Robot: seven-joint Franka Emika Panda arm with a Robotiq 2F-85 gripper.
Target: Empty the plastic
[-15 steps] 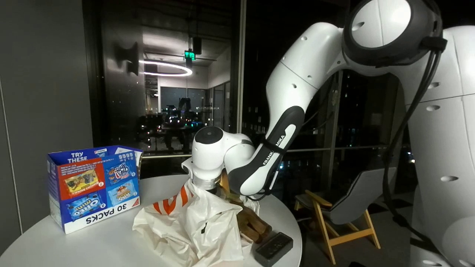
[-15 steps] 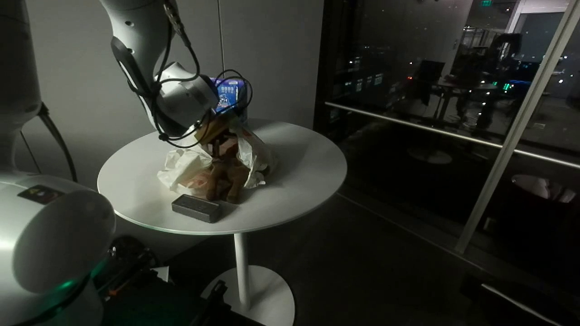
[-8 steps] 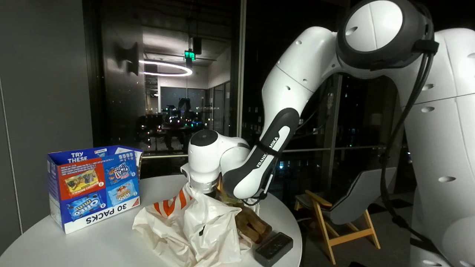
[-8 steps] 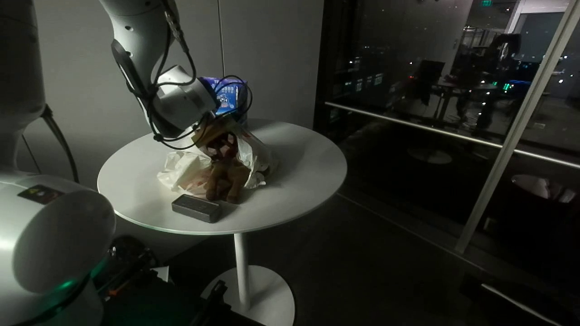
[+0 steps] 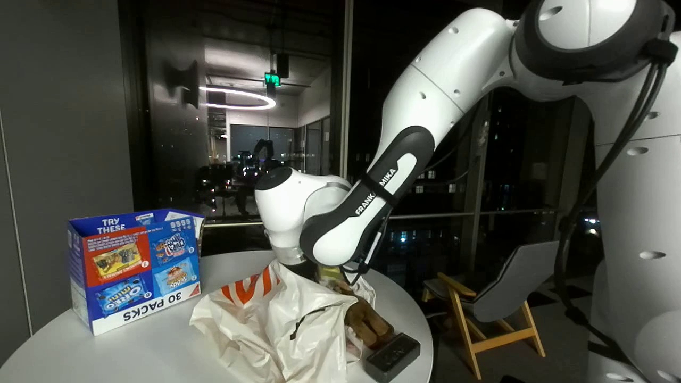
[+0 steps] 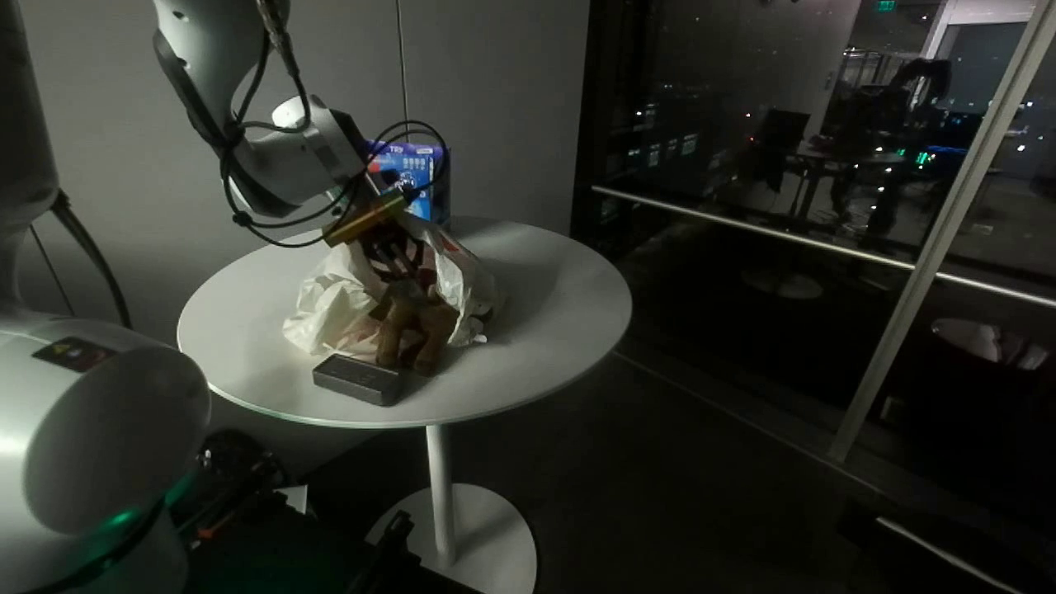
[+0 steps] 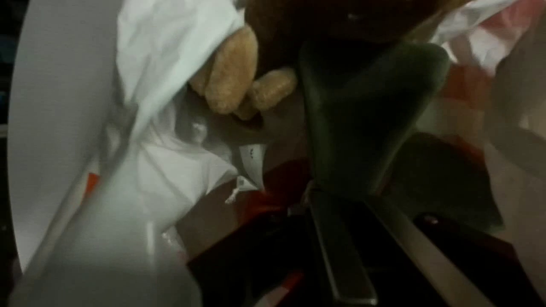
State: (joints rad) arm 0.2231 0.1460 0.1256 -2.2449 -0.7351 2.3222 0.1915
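The white plastic bag [image 5: 250, 335] with orange-red lettering lies crumpled on the table in both exterior views. From its mouth stick out the legs of a brown plush toy [image 6: 404, 326]. My gripper [image 7: 337, 194] reaches down inside the bag; in an exterior view [image 5: 306, 268] the bag hides its fingers. In the dark wrist view its fingertips come together on a dark green soft thing [image 7: 362, 111], which narrows where they pinch it. Tan plush paws [image 7: 232, 70] lie beside it, left of the fingers. Whether the green thing belongs to the toy I cannot tell.
A dark grey block [image 5: 393, 356] lies at the table's edge, close to the toy's legs. A blue and red snack box [image 5: 141, 271] stands on the round white table [image 6: 553, 330] behind the bag. Cables [image 6: 239, 219] loop around the wrist. A chair [image 5: 495, 287] stands beyond the table.
My gripper has closed, and the arm has moved slightly sideways. The bag has stretched a little, and the toy's legs have shifted slightly toward the grey block.
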